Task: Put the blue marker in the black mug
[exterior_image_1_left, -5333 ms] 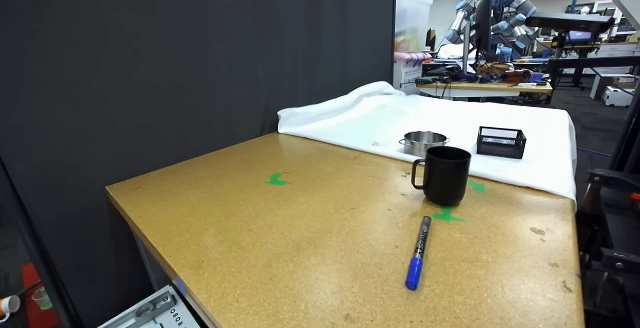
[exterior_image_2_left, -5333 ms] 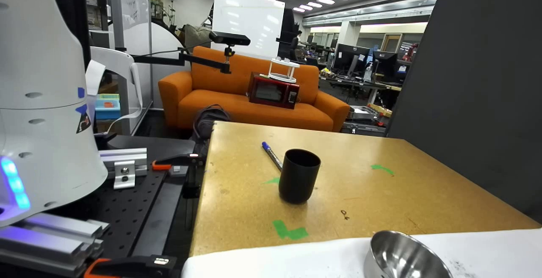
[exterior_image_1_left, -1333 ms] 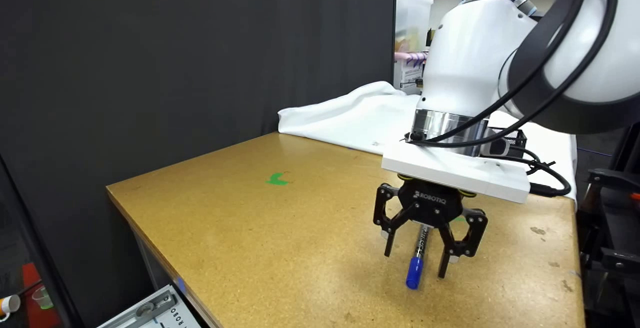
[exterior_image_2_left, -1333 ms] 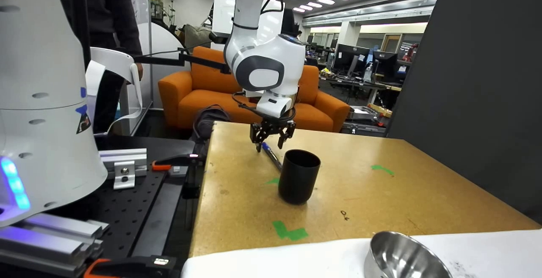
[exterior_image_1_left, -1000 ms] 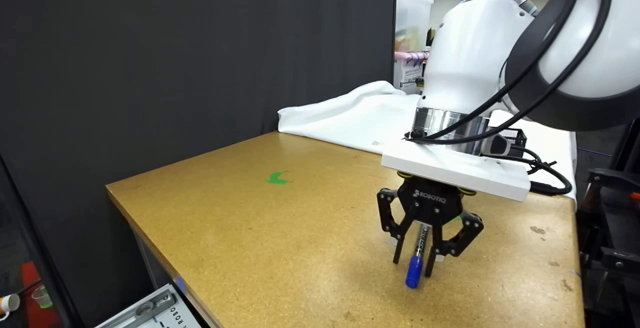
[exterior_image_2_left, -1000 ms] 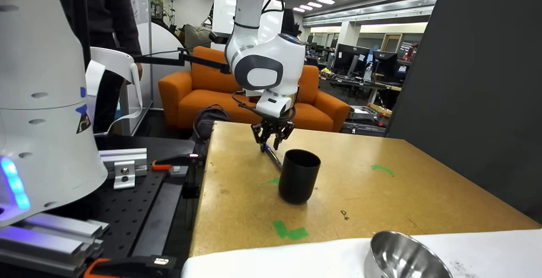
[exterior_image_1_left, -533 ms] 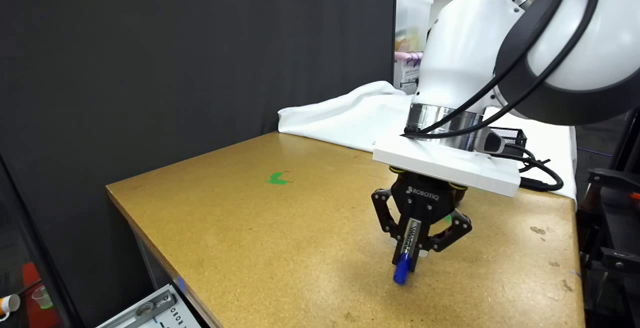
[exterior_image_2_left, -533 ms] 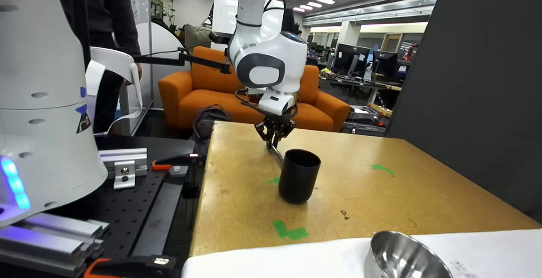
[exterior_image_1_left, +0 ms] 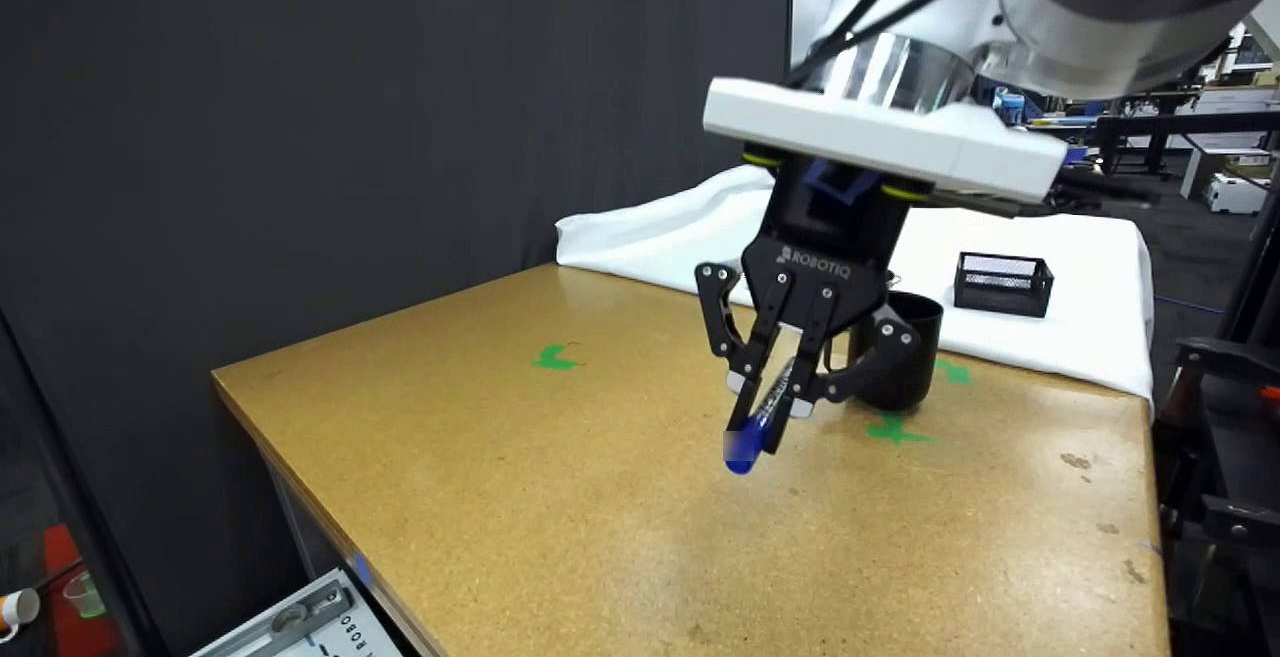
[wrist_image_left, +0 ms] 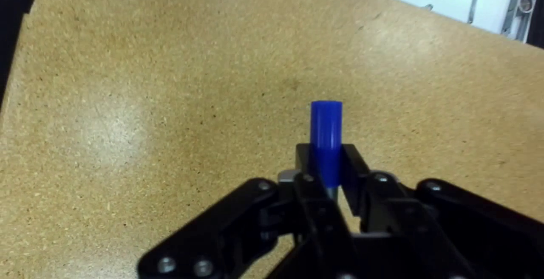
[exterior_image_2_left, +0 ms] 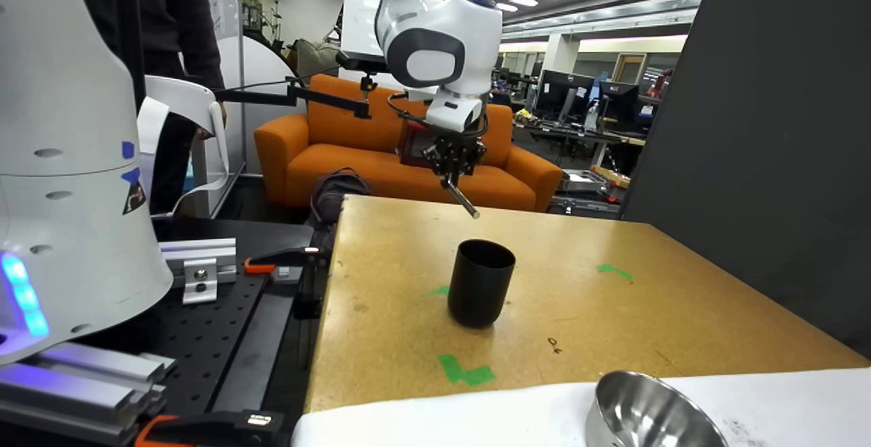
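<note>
My gripper point(exterior_image_1_left: 755, 437) is shut on the blue marker point(exterior_image_1_left: 776, 395) near its blue cap, and both hang above the table. In the wrist view the cap point(wrist_image_left: 326, 122) sits between the black fingertips, its end sticking out past them. The marker's grey barrel point(exterior_image_2_left: 464, 200) slants downward from the gripper in an exterior view, its free end beyond and above the black mug point(exterior_image_2_left: 480, 290) in the picture. That mug stands upright on the table with its opening up. My gripper partly covers the mug point(exterior_image_1_left: 908, 367) in an exterior view; the wrist view does not show it.
A silver pot point(exterior_image_2_left: 650, 411) sits on the white cloth point(exterior_image_1_left: 1095, 252) at the table's end. On that cloth also stands a black mesh box point(exterior_image_1_left: 1003, 287). A dark partition point(exterior_image_1_left: 400, 127) borders the wooden table point(exterior_image_1_left: 560, 477) along one side.
Over the last second the jaws closed on the marker, which lay on the table. Gripper and marker rose and moved off; the marker now tilts in the air. The mug has not moved.
</note>
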Motion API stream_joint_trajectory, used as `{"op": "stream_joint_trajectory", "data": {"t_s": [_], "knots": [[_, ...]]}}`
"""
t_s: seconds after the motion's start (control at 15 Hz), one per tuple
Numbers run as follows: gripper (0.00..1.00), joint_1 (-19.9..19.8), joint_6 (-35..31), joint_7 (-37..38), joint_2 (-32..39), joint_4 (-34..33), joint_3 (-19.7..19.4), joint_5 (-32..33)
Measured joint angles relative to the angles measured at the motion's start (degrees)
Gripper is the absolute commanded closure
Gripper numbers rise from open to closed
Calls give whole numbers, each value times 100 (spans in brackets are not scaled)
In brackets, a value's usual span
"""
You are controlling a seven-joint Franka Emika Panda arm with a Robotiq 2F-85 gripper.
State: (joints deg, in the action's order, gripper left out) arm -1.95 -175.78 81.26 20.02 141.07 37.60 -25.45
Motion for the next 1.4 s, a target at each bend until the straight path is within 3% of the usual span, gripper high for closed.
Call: {"op": "stream_joint_trajectory", "data": {"t_s": [0.27,0.6,0.93,1.33,1.4], "knots": [[95,-1141,264,-554,-624,20,1214,-909],[95,-2991,359,-2312,-685,-55,2652,-2787],[95,-4600,878,-3899,-698,-35,3465,-4288],[95,-6058,1630,-5323,-881,224,4230,-5804],[81,-6202,1718,-5505,-915,287,4352,-5956]]}}
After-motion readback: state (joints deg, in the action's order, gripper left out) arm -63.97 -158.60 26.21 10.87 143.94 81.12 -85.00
